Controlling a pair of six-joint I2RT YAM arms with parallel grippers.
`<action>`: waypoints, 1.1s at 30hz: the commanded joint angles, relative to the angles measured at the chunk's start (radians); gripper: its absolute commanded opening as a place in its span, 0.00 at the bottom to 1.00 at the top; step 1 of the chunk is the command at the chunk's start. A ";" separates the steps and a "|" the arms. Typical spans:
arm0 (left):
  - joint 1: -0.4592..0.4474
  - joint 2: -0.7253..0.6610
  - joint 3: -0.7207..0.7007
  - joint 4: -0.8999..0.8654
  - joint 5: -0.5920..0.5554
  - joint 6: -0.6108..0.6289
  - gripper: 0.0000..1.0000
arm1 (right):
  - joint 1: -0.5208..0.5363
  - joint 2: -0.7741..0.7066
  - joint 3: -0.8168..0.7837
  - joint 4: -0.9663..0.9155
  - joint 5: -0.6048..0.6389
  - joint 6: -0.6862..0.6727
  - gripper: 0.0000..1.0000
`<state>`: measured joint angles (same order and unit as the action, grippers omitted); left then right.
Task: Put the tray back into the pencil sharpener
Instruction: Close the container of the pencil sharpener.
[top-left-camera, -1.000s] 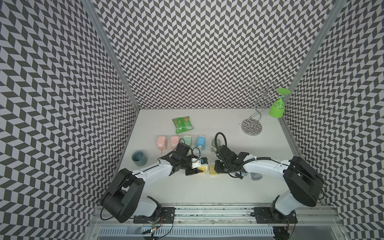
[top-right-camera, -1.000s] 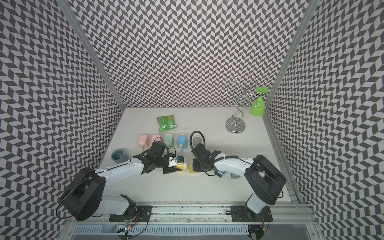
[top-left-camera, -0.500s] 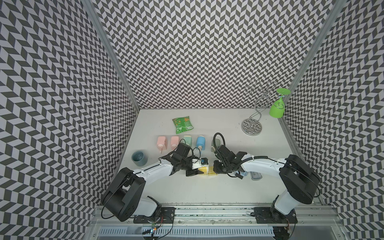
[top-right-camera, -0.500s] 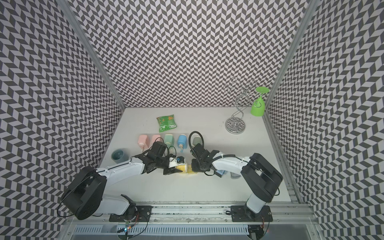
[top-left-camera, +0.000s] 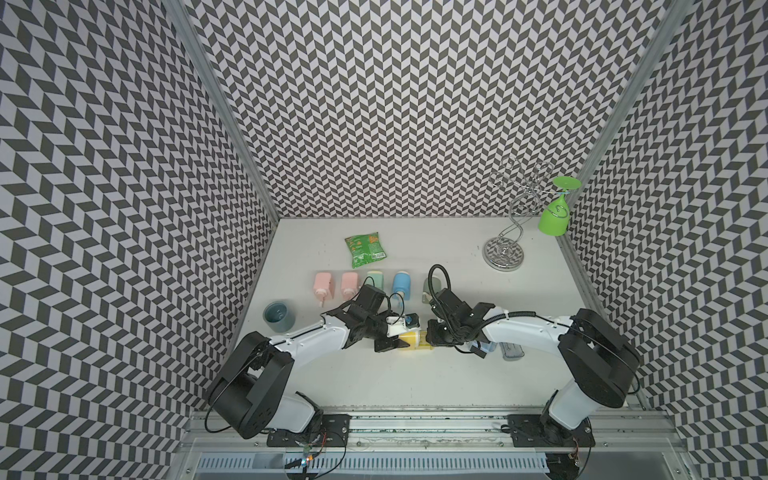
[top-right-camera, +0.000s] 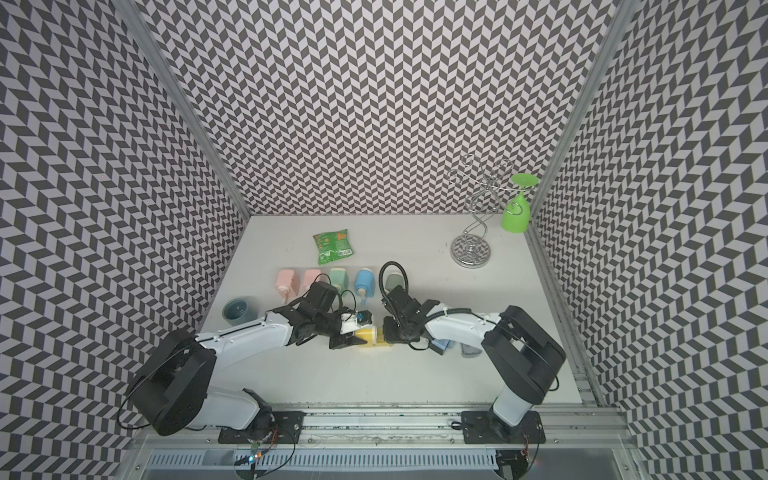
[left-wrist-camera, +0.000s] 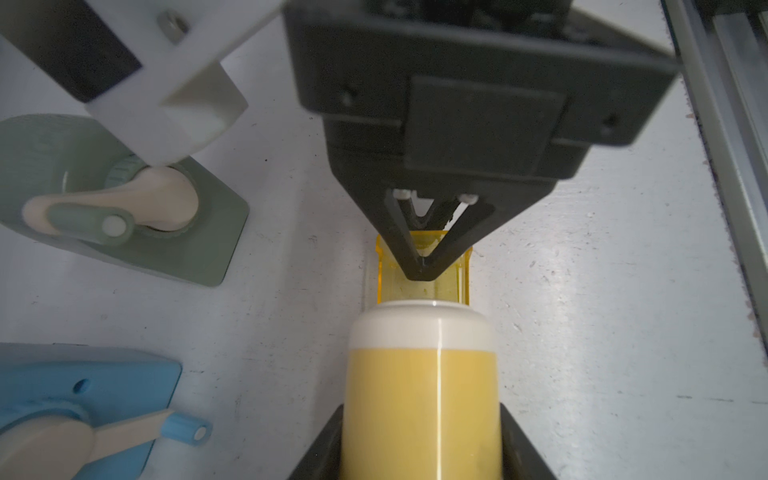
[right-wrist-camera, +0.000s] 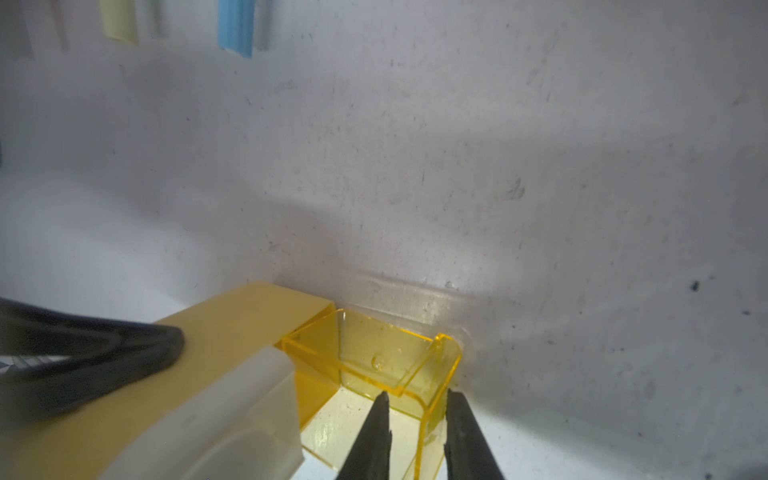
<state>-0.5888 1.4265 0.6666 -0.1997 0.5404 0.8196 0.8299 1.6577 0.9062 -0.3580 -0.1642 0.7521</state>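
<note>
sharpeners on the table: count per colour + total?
pink sharpeners: 2
mint sharpener: 1
blue sharpener: 1
grey-green sharpener: 1
yellow sharpener: 1
Total: 6
Not counted: two part-hidden items by the right arm, kind unclear.

Tall walls (top-left-camera: 374, 104) stand all around, one at the back and one on each side, and they are covered in a black and white zigzag pattern. A shiny metal post (top-left-camera: 224, 112) runs up each back corner where the walls meet. Between them lies a flat, pale grey bench (top-left-camera: 415, 382), bright under soft light, with faint shadows and little dark specks and scratches on it, and along its near edge runs a silver metal rail (top-left-camera: 415, 432) with a slotted strip (top-left-camera: 374, 459) below.
</note>
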 joint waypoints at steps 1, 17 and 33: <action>-0.019 0.034 0.013 -0.002 -0.014 0.010 0.49 | 0.006 -0.014 -0.006 0.118 -0.077 -0.003 0.23; -0.021 0.028 0.006 0.007 -0.035 0.030 0.47 | 0.006 -0.014 -0.002 0.050 -0.002 -0.050 0.21; -0.023 0.027 -0.013 0.030 -0.023 0.019 0.45 | -0.011 -0.151 -0.046 0.048 0.015 -0.076 0.34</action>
<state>-0.6022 1.4338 0.6685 -0.1802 0.5323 0.8364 0.8242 1.5631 0.8707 -0.2932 -0.1986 0.6952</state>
